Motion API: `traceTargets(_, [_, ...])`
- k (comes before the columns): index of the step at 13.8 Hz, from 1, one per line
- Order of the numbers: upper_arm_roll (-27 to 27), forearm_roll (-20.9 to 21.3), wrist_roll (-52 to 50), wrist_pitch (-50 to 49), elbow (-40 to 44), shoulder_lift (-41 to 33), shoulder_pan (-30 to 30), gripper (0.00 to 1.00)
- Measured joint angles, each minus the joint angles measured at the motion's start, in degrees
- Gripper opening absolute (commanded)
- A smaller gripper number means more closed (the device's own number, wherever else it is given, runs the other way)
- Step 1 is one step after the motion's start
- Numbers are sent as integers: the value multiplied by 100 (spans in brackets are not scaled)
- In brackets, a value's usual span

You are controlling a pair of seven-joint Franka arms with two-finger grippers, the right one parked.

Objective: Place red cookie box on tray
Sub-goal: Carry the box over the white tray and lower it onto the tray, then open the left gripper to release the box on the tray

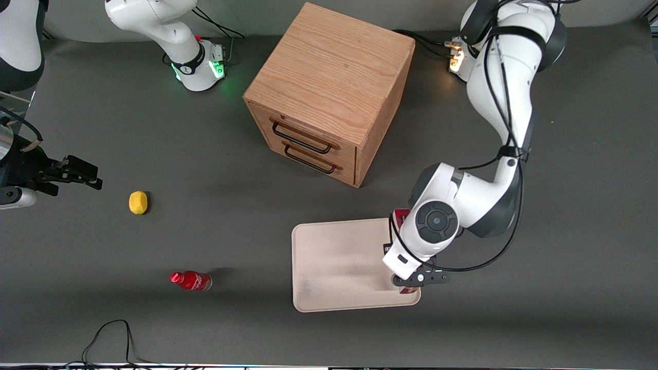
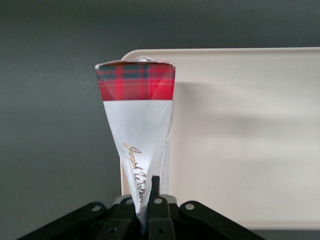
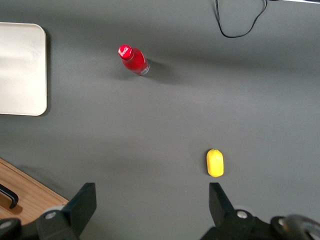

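My left gripper (image 1: 408,263) is shut on the red cookie box (image 2: 137,112), a long slim box with a white face, gold script and a red tartan end. In the front view only the box's red ends (image 1: 401,214) show from under the wrist. The box runs along the edge of the pale beige tray (image 1: 339,267) that lies toward the working arm's end of the table. In the left wrist view the gripper (image 2: 148,200) grips the box around its middle, and the tray (image 2: 240,140) lies beside and under the box. I cannot tell whether the box touches the tray.
A wooden two-drawer cabinet (image 1: 329,92) stands farther from the front camera than the tray. A yellow lemon (image 1: 138,202) and a small red bottle (image 1: 191,280) lie toward the parked arm's end of the table. A black cable (image 1: 110,339) loops at the table's near edge.
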Motion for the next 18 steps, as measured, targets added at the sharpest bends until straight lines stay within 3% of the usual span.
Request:
traceTargets(5, [-1,134,0,592,-337,243,24,1])
traceTargets(7, [-2,161,0,592,-337,235,24,99])
traceTargets(18, [-4,341,-37,187,-283,-13,33,100])
